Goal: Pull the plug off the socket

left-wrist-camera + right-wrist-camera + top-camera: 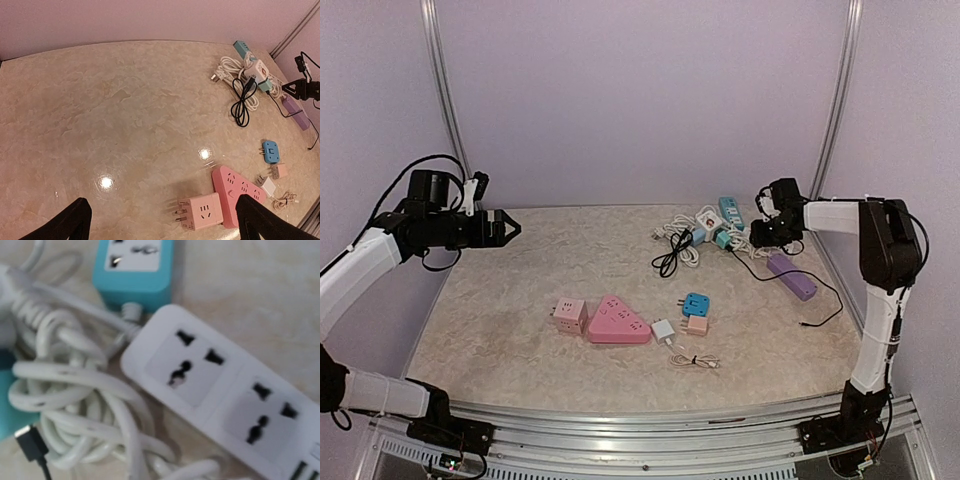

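A white power strip [225,395] with empty sockets fills the right wrist view, beside a teal strip [135,270] and a coiled white cable [75,390]. No plug shows seated in it. My right gripper [763,232] hovers low over this cluster at the back right. Its fingers are outside the wrist view, and in the left wrist view [292,90] they look spread. My left gripper [505,228] is open and empty, held high at the far left. Its fingertips [75,220] frame a pink cube adapter [202,211] lying against a pink triangular socket [235,192].
A black cable loop [670,255], a white cube [708,218], a teal strip [730,210] and a purple strip [790,275] lie at the back right. A blue adapter [696,303], a small pink plug [695,324] and a white charger [663,329] sit mid-table.
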Controlling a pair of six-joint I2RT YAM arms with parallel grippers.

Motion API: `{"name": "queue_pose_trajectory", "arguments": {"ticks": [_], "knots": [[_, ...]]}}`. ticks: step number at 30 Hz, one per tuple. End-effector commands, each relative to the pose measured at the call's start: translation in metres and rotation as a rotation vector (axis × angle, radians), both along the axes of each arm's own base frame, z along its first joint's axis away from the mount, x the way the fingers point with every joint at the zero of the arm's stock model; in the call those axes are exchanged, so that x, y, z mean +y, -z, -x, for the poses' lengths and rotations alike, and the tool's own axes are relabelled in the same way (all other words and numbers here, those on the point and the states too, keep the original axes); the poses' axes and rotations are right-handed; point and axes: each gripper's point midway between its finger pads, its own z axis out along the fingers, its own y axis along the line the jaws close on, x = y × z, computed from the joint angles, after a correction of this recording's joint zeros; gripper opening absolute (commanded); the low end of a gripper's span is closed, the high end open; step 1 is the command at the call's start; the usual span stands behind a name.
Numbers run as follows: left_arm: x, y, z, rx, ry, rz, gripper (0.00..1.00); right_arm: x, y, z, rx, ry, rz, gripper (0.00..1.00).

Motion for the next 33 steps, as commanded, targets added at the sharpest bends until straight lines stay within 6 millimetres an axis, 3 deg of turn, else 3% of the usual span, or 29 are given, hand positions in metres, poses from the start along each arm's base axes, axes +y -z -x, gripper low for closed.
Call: {"name": "queue_pose_trajectory", "arguments": {"ticks": [1, 8, 17, 23, 25, 28, 32, 33], "knots": [[0.002, 0.000, 0.001, -0.013, -0.001, -0.006, 0.99, 0.016, 0.017, 0.006, 0.041, -0.128, -0.034, 0.45], [0.003, 0.001, 0.000, -0.010, -0.003, -0.007, 0.99, 0.008, 0.039, 0.008, 0.089, -0.142, 0.035, 0.45], [0.003, 0.003, 0.000, -0.002, -0.002, -0.010, 0.99, -0.014, 0.044, 0.000, 0.087, -0.067, 0.157, 0.43], [0.003, 0.003, 0.000, -0.001, -0.002, -0.010, 0.99, -0.008, 0.058, 0.004, 0.104, -0.041, 0.147, 0.38], [0.003, 0.003, 0.000, -0.002, -0.002, -0.010, 0.99, -0.002, 0.059, 0.005, 0.100, -0.050, 0.142, 0.33], [0.003, 0.003, 0.000, -0.003, -0.005, -0.013, 0.99, 0.003, 0.055, 0.009, 0.098, -0.045, 0.129, 0.19], [0.004, 0.002, 0.000, -0.007, -0.007, -0.015, 0.99, 0.014, 0.041, 0.021, 0.077, -0.040, 0.083, 0.01], [0.004, 0.002, 0.000, -0.009, -0.008, -0.015, 0.99, 0.019, 0.036, 0.025, 0.070, -0.048, 0.070, 0.00]]}}
